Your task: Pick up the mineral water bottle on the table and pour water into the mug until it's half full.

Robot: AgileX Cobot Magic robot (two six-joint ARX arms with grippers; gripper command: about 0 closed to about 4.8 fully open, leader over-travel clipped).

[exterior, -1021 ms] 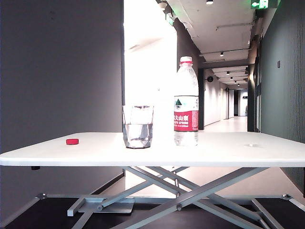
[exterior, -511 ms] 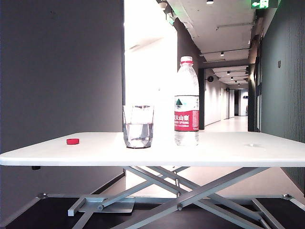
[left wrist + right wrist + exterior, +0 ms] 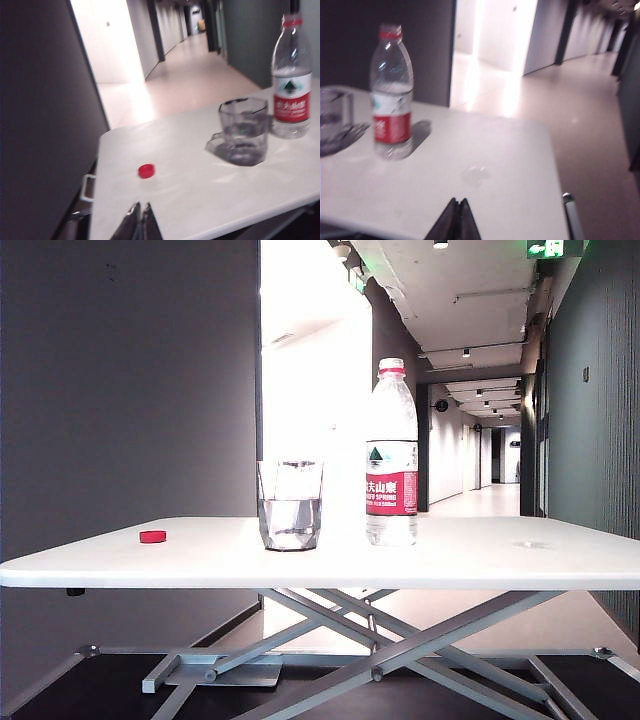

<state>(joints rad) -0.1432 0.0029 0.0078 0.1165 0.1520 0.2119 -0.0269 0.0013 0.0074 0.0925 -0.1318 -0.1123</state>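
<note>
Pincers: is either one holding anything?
No. Left pincer and right pincer are shut on nothing, near the table edge; mineral water bottle stands free.

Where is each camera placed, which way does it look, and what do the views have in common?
Exterior: low, at table height, facing bottle and mug with a corridor behind; no robot part shows.
Left wrist: above the table's edge, looking over the closed left hand at cap, mug and bottle.
Right wrist: above the other side, over the closed right hand toward the bottle.
All three share bottle and mug.
</note>
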